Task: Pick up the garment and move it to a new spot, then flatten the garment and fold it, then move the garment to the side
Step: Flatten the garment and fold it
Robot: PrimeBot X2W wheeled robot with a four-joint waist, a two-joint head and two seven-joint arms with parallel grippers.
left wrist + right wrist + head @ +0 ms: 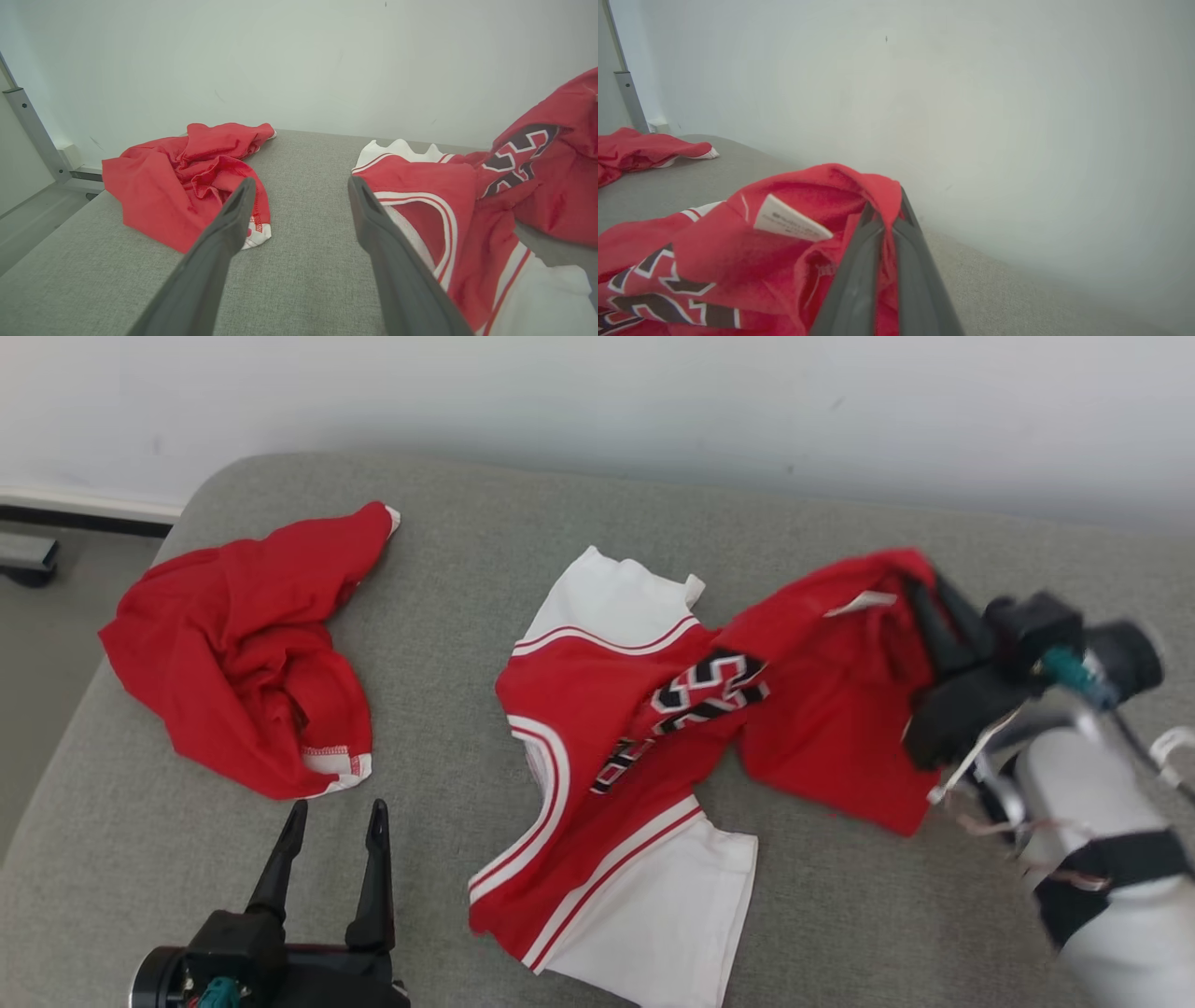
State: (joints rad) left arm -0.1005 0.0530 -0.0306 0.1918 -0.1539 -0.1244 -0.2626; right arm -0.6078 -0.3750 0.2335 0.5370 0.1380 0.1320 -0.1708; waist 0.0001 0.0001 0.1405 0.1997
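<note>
Fingers [859, 270] of right gripper [938, 602] pinch jersey [607, 709] fold, raised near cushion's [840, 915] far right edge; rest crumpled mid-surface. Left gripper [338, 812] spread, empty. Pickup begun; moving, flattening, folding remain.

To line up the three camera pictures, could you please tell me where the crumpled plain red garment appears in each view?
Head view: the plain red garment lies at the left, on the grey cushion.
Left wrist view: the garment sits left of centre, near the wall.
Right wrist view: the garment is at the far left edge.
Shared landmark: the red-and-white jersey, to the garment's right in every view.
</note>
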